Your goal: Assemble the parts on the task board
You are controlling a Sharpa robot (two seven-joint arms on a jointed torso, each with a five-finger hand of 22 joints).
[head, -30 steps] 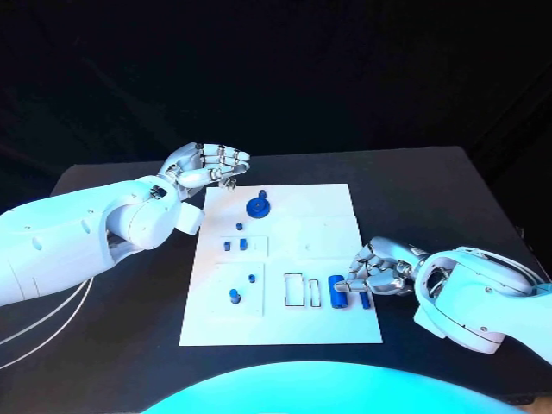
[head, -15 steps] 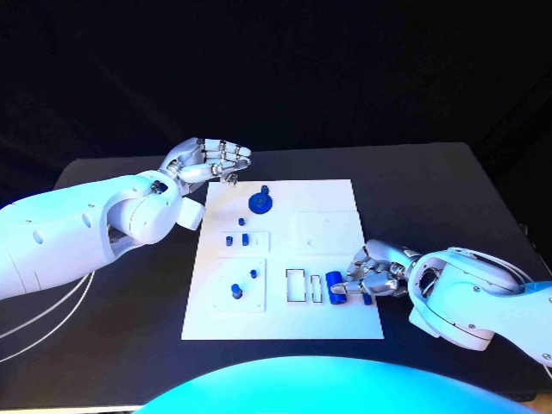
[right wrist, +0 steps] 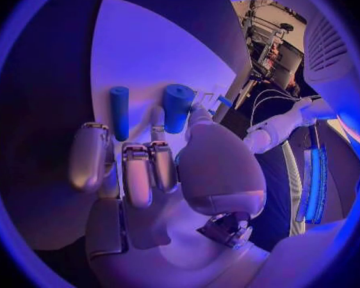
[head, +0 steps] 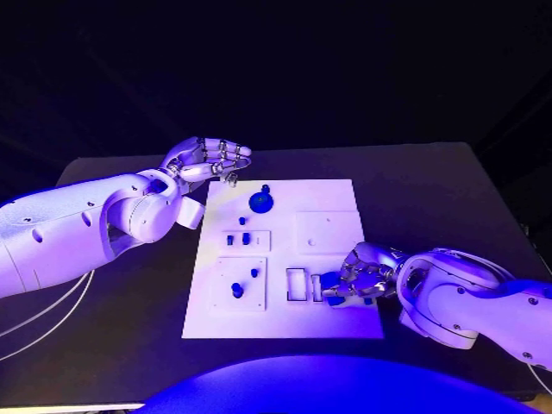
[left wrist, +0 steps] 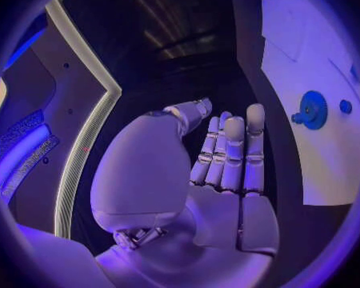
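Observation:
The white task board (head: 329, 200) lies mid-table. My right hand (head: 358, 274) hovers over its near right part, fingers curled. There thumb and a finger pinch one end of a thick blue cylinder (right wrist: 177, 107) that stands on the board (right wrist: 140, 51). A thinner blue cylinder (right wrist: 119, 112) stands beside it, past the other fingertips. My left hand (head: 209, 161) hovers off the board's far left corner, fingers curled in with nothing seen in them (left wrist: 228, 153). A blue disc (head: 261, 203) with a knob sits at the far end of the board.
Small blue pegs (head: 236, 238) stand in the left blocks, with more nearer (head: 238, 291). Rectangular slots (head: 296, 285) lie just left of my right hand. From the left wrist the disc (left wrist: 312, 109) and the board (left wrist: 308, 57) show. Black table (head: 438, 198) surrounds the board.
My right hand has crept left across the board's near right part and now covers most of the two cylinders. The left hand has barely moved.

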